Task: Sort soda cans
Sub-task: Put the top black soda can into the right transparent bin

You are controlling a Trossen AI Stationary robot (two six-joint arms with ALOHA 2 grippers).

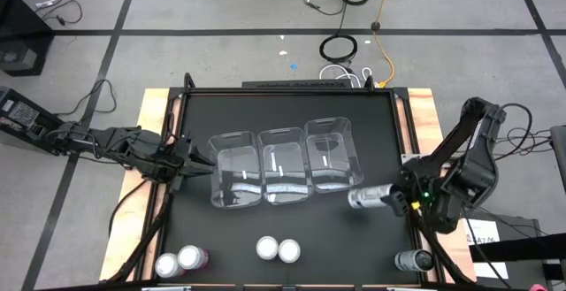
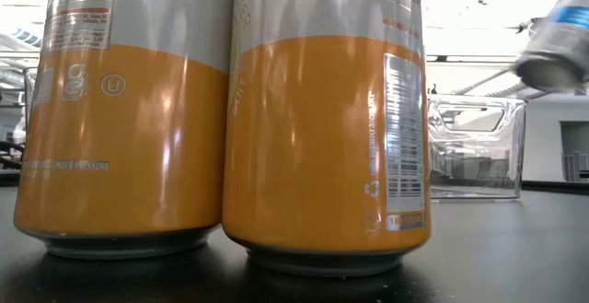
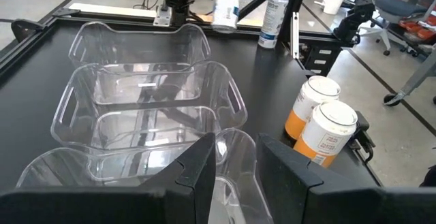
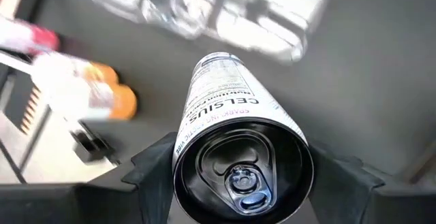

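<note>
A slim grey metal can with a black top is held lying on its side, clamped between the fingers of the right gripper, above the black table just beside the rightmost of three clear plastic rectangular bins set in a row. In the right wrist view the can's pull-tab end faces the camera, with the bins beyond it. The left gripper is seen hovering at the leftmost bin, its fingers a little apart and nothing between them.

The other cans are seen standing along the table's near edge: two pink-bodied cans at the left, two orange-bodied cans in the middle, touching or nearly so, and a second grey can at the right. All three bins appear empty, so the sorting is judged to be at its first carry.

The next move is thought to call for the held can to be brought over one bin and lowered in before the fingers are parted. Being carried sideways, it may roll when released.
</note>
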